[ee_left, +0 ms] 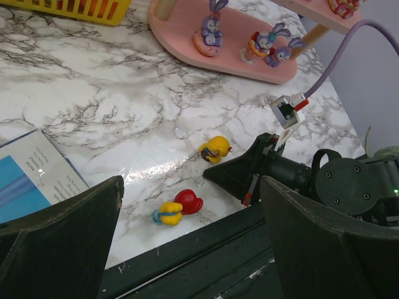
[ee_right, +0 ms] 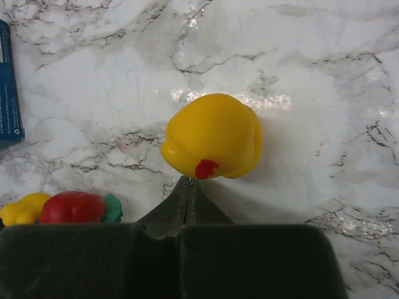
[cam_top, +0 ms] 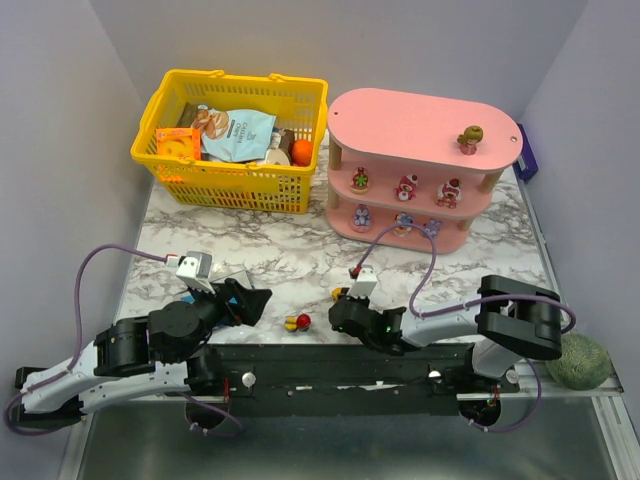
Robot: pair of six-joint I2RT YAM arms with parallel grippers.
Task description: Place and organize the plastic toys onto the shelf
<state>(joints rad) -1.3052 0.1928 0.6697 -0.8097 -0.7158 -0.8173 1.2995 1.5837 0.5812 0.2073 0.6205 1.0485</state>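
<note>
The pink three-tier shelf [cam_top: 420, 120] stands at the back right, with a brownish figure [cam_top: 470, 138] on top, red-and-white toys [cam_top: 406, 187] on the middle tier and purple bunny toys [ee_left: 212, 28] on the lowest. A yellow toy [cam_top: 340, 294] [ee_left: 216, 148] [ee_right: 215, 134] lies on the marble. My right gripper [cam_top: 338, 302] [ee_right: 189, 182] is shut, its tips right against the toy's near side with nothing visible between them. A red-and-yellow toy [cam_top: 296, 322] [ee_left: 177, 207] [ee_right: 72, 207] lies to its left near the table's front edge. My left gripper [cam_top: 255, 300] [ee_left: 192, 184] hovers open to the left of it.
A yellow mesh basket [cam_top: 240, 77] with snack packets stands at the back left. A flat blue box [ee_left: 31, 174] [ee_right: 9, 87] lies under my left arm. A green ball [cam_top: 578, 362] rests at the front right corner. The black base rail [cam_top: 340, 375] runs along the near edge.
</note>
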